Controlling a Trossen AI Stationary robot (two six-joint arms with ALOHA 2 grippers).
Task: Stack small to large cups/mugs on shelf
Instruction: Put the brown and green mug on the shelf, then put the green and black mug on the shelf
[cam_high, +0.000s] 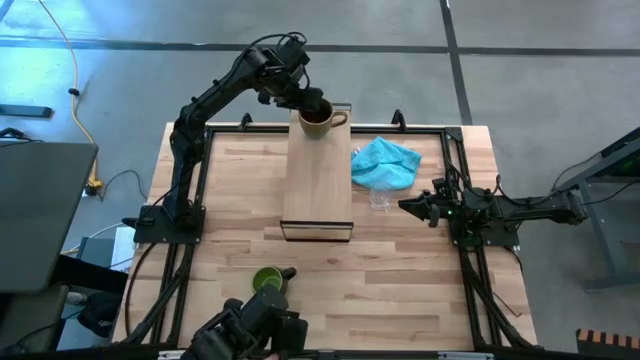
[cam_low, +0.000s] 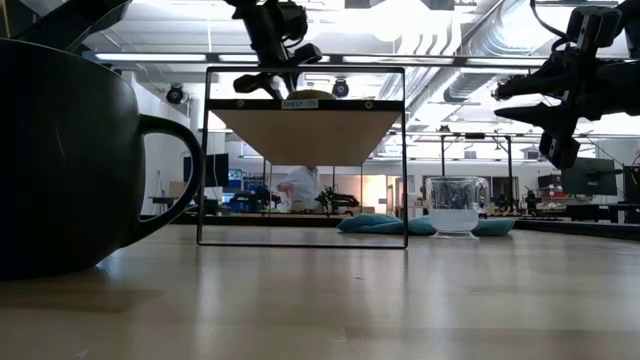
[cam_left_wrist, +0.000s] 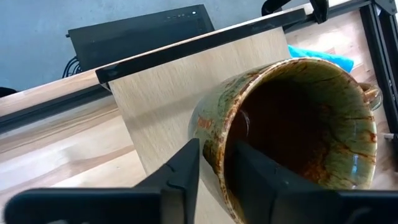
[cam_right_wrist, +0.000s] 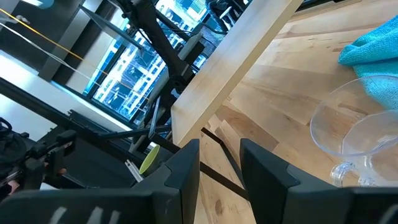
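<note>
A brown-tan mug (cam_high: 320, 120) stands at the far end of the light-wood shelf (cam_high: 318, 190), its handle toward the table's right. My left gripper (cam_high: 308, 102) reaches down to it from the far left and is open around its wall. A dark green mug (cam_high: 268, 279) stands on its base near the table's front edge. A small clear glass cup (cam_high: 380, 200) lies on the tabletop right of the shelf, beside a turquoise cloth (cam_high: 386, 162). My right gripper (cam_high: 407, 206) waits open and level at the right, pointing toward the glass cup (cam_right_wrist: 354, 137). My left gripper is open around the brown-tan mug's wall at the rim (cam_left_wrist: 214, 134), on the side away from the handle. One finger (cam_left_wrist: 264, 180) is inside the mug and the other finger (cam_left_wrist: 183, 171) is outside. The fingers slant down from the far left. The mug sits upright over the shelf's far end.
The shelf (cam_low: 305, 130) is a raised board on a dark frame, with open space under it. Dark frame rails (cam_high: 455, 180) run along the table's sides. The board's near half (cam_high: 318, 210) is bare. Monitors and cables lie beyond the table's left edge.
</note>
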